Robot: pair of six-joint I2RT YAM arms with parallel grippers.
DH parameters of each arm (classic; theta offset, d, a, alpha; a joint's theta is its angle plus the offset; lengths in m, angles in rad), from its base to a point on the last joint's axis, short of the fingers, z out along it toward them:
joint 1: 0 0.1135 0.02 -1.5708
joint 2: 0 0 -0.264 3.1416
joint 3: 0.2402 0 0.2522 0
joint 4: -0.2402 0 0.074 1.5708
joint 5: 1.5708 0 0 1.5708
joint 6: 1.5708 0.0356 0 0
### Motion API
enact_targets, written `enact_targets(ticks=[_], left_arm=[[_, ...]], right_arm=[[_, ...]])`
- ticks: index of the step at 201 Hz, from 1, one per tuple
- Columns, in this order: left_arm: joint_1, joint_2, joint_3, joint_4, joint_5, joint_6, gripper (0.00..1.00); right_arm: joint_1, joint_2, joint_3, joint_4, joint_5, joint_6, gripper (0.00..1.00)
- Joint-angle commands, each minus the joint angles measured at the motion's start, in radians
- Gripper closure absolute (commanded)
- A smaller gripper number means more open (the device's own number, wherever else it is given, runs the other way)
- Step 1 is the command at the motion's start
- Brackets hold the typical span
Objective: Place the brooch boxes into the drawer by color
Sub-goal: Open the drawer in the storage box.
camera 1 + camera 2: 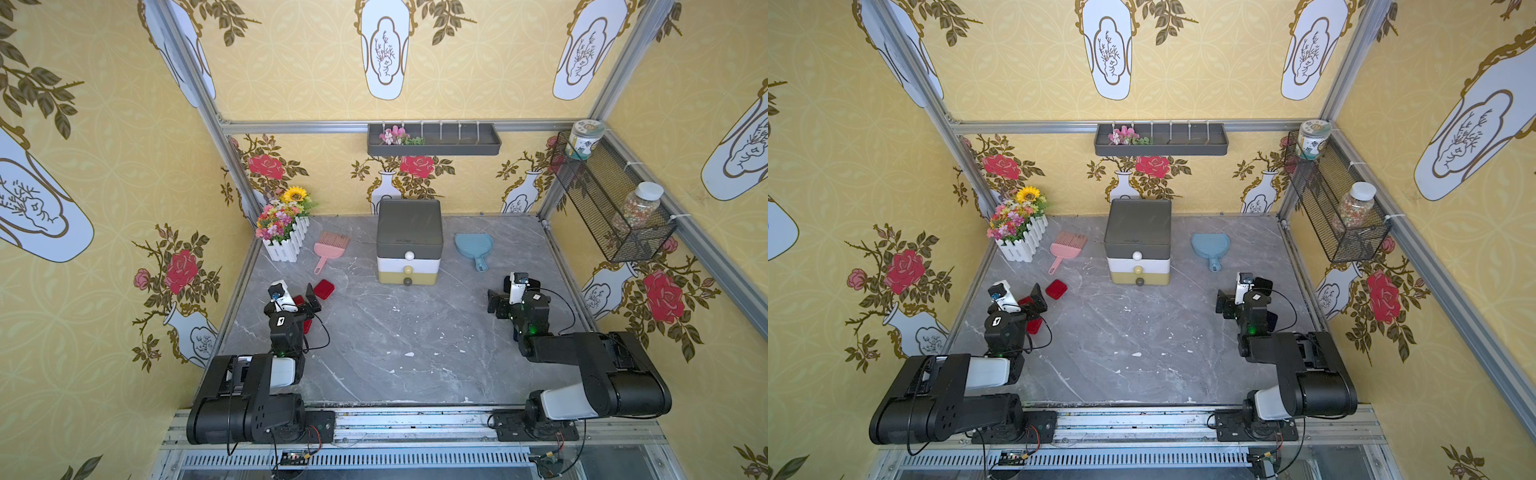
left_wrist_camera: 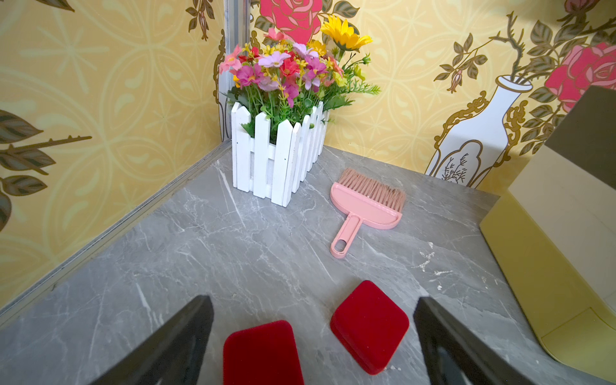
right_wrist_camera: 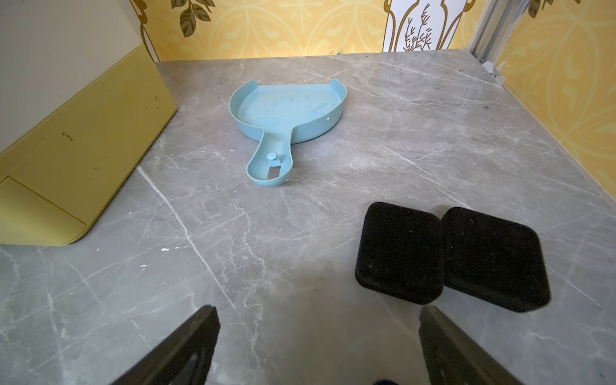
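The drawer (image 1: 409, 245) stands at the back middle of the table (image 1: 395, 340), its dark grey, white and olive-yellow tiers all pushed in. In front of it, toward the robot's left, lie the red brooch boxes: one red box (image 2: 369, 326) closest to the drawer, a second red box (image 2: 263, 353) farther out, and a third red box (image 1: 307, 327) farther still, half hidden under the arm. The left gripper (image 2: 313, 301) hangs over them, jaws spread wide, gripping nothing. In front of the drawer toward the right, two black brooch boxes (image 3: 400, 251) lie flat and touching, side by side. The right gripper (image 3: 320, 311) hangs near them, jaws spread wide, empty. A pink brush (image 1: 328, 246) lies left of the drawer and a blue dustpan (image 1: 471, 246) right of it; a flower box (image 1: 284, 232) sits beyond the brush.
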State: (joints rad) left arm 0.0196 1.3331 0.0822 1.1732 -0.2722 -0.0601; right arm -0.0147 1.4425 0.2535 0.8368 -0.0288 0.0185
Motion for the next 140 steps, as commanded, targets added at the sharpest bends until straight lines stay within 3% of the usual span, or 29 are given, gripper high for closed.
enact_targets(ticks=[1, 27, 45, 71, 87, 140], left_arm=[[0.002, -0.002, -0.001, 0.012, 0.010, 0.006, 0.00], [0.001, -0.030, 0.001, 0.005, -0.011, 0.010, 0.00], [0.001, -0.138, 0.057, -0.191, -0.039, -0.003, 0.00], [-0.037, -0.271, 0.150, -0.402, -0.109, -0.037, 0.00], [-0.041, -0.354, 0.199, -0.489, -0.015, -0.139, 0.00], [-0.155, -0.393, 0.501, -0.934, 0.175, -0.221, 0.00]], right_arm=[[-0.002, -0.001, 0.004, 0.032, -0.013, -0.003, 0.03], [-0.002, -0.001, 0.003, 0.033, -0.013, -0.003, 0.03], [0.010, -0.032, 0.016, -0.008, 0.075, 0.019, 0.03], [0.028, -0.214, 0.167, -0.384, 0.208, 0.055, 0.03], [0.061, -0.298, 0.281, -0.534, 0.241, 0.075, 0.03], [0.435, -0.254, 0.720, -1.016, 0.287, 0.120, 0.03]])
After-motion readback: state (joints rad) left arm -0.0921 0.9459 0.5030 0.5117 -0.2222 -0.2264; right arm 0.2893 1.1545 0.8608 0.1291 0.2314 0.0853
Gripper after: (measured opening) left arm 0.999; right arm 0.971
